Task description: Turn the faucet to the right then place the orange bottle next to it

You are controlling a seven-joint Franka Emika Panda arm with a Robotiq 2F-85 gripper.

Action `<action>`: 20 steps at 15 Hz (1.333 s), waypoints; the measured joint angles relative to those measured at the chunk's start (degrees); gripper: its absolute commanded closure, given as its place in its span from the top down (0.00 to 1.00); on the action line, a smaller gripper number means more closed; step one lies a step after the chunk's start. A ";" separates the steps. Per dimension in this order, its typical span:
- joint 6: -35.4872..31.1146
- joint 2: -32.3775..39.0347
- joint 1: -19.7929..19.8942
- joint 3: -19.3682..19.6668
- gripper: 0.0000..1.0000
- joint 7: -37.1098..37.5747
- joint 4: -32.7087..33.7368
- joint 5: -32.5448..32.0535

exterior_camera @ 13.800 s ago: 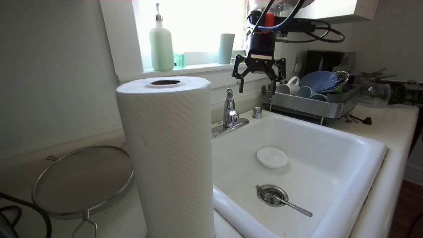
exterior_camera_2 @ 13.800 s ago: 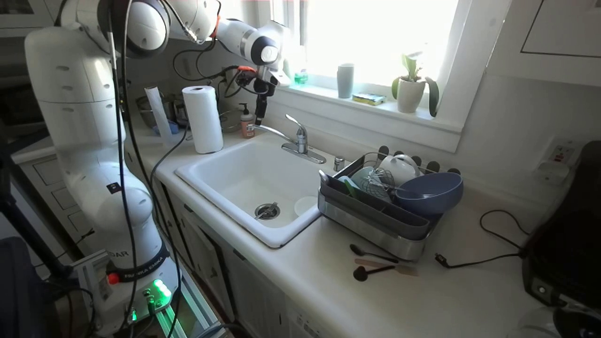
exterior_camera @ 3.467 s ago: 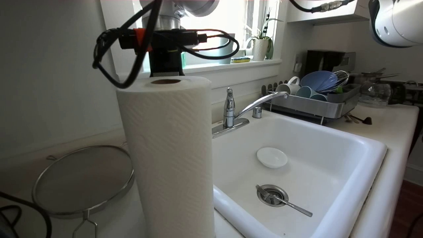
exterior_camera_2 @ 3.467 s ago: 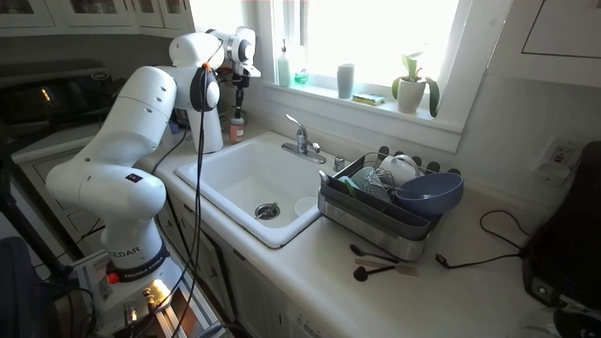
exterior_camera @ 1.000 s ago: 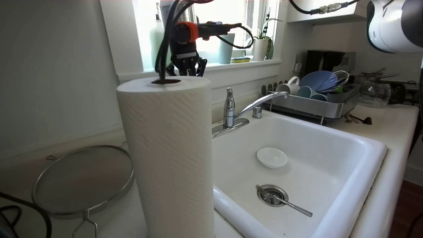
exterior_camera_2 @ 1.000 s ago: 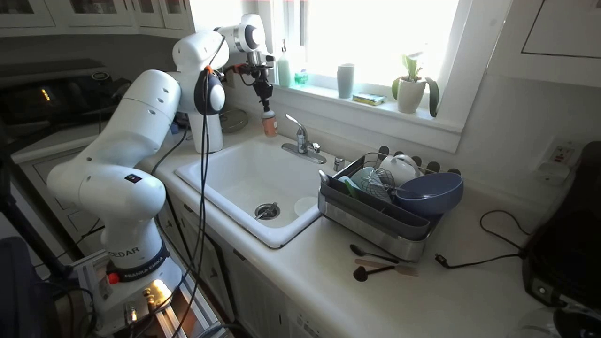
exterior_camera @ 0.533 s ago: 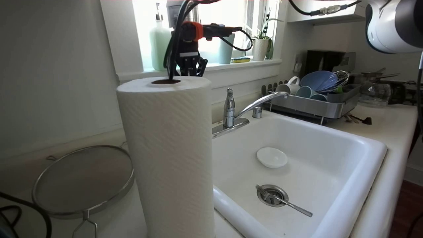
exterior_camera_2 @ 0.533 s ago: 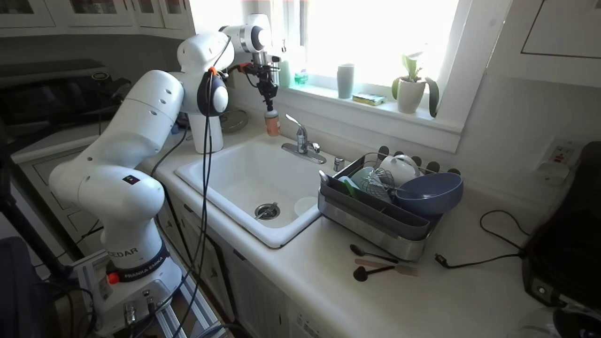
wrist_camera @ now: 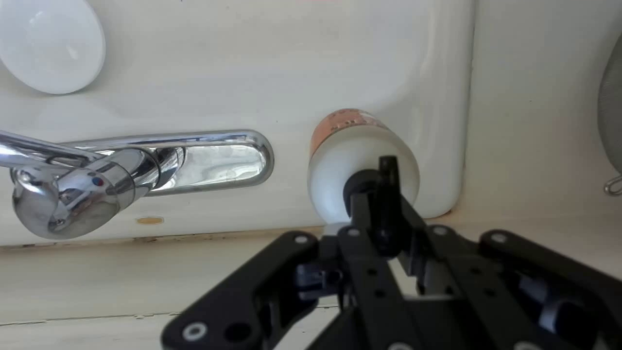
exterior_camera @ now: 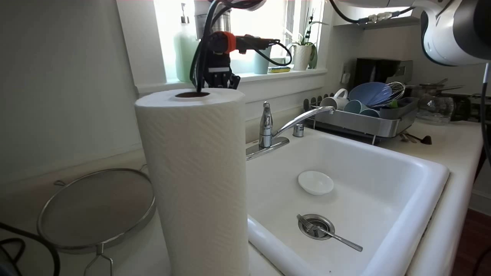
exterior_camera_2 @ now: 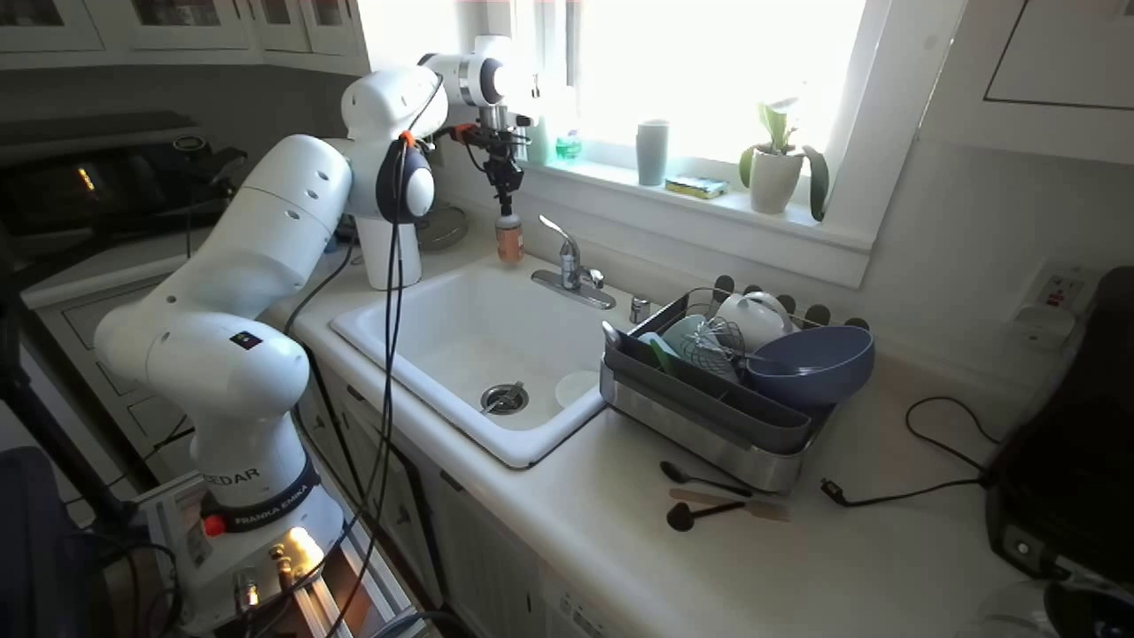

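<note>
Kitchen sink (exterior_camera_2: 518, 445) set into a pale countertop (exterior_camera_2: 620, 549), with a bright window (exterior_camera_2: 718, 71) behind. Of the two stages of the task, the first is judged complete: the faucet (exterior_camera_2: 570, 259) is shown with its spout (exterior_camera: 307, 114) directed toward the dish rack (exterior_camera_2: 691, 425), taken here as the right-hand side. The second is judged well advanced but unfinished: the orange bottle (exterior_camera_2: 509, 244) is held over the rear ledge (wrist_camera: 291, 199) of the sink, at the corner away from the rack, near the end of the faucet's base plate (wrist_camera: 218, 165) but apart from it. Whether the ledge is touched by the bottle's bottom cannot be told. The hand (exterior_camera_2: 506, 206) is clamped on the dark pump top (wrist_camera: 357, 183); setting down and release are therefore judged to remain, perhaps after a small shift toward the faucet. In an exterior view the bottle is concealed by a paper towel roll (exterior_camera: 195, 172).

Appearance: the bottle is seen roughly upright, with a rounded white shoulder (wrist_camera: 335, 180) below the pump and an orange label (wrist_camera: 335, 124) on the body; its print is too small to be read. The faucet is of polished chrome, with a short body, a thin curved spout and a lever handle (exterior_camera_2: 555, 227); a red and blue mark (wrist_camera: 97, 181) is visible on the body.
</note>
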State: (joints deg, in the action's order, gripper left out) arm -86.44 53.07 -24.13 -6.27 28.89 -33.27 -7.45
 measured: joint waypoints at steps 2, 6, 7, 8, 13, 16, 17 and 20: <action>-0.09 0.39 0.10 0.01 0.04 0.00 -0.18 0.00; -0.34 0.67 0.51 0.01 0.04 0.00 -1.25 0.00; -0.47 0.71 0.58 0.01 0.04 0.00 -1.37 0.00; -0.55 0.72 0.64 0.01 0.04 0.00 -1.46 0.00; -0.76 0.72 0.67 0.07 0.04 -0.09 -1.87 -0.06; -0.92 0.72 0.68 0.24 0.04 -0.17 -2.04 -0.15; -1.02 0.71 0.69 0.29 0.04 -0.20 -2.05 -0.16; -1.33 0.71 0.71 0.44 0.04 -0.23 -2.08 -0.29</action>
State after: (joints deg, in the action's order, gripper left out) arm -87.77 53.78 -23.41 -5.83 28.67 -35.36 -7.74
